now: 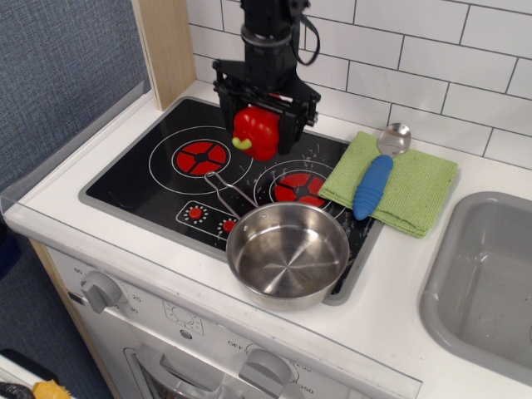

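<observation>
My black gripper [258, 133] hangs above the back of the black stovetop [158, 179], between its two red burners. It is shut on a red toy pepper [256, 131] with a yellow-green stem pointing left. The pepper is held in the air, clear of the stove surface. A steel pan [288, 252] with a wire handle sits empty at the stove's front right corner, well below and in front of the gripper.
A green cloth [405, 189] lies right of the stove with a blue-handled spoon [376, 176] on it. A grey sink [486, 278] is at the far right. A wooden panel [165, 46] and white tiled wall stand behind. Knobs line the front.
</observation>
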Robot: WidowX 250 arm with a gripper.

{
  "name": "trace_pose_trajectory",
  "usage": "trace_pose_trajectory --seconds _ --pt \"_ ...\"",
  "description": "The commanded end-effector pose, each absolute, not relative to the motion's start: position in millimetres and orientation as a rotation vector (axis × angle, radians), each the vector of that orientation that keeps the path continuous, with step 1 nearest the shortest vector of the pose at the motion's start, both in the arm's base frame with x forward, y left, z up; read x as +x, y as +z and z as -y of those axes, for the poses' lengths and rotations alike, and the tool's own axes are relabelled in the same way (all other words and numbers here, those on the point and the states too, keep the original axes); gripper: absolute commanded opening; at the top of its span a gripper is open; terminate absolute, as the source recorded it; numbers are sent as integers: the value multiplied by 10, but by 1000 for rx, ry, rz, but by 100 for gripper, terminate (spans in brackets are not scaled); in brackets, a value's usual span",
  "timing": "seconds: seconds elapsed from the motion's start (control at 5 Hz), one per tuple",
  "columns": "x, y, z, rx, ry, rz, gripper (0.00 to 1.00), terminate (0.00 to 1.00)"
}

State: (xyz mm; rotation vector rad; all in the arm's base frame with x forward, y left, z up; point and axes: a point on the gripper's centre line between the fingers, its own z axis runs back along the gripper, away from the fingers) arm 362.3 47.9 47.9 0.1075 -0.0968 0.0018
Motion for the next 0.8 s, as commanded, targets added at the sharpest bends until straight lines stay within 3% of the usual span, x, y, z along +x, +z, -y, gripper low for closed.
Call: trace_pose_trajectory --seconds 0.0,0.6 --pt "3665 461 -538 93 5 111 100 0" --pt "3618 917 -512 16 20 222 100 0"
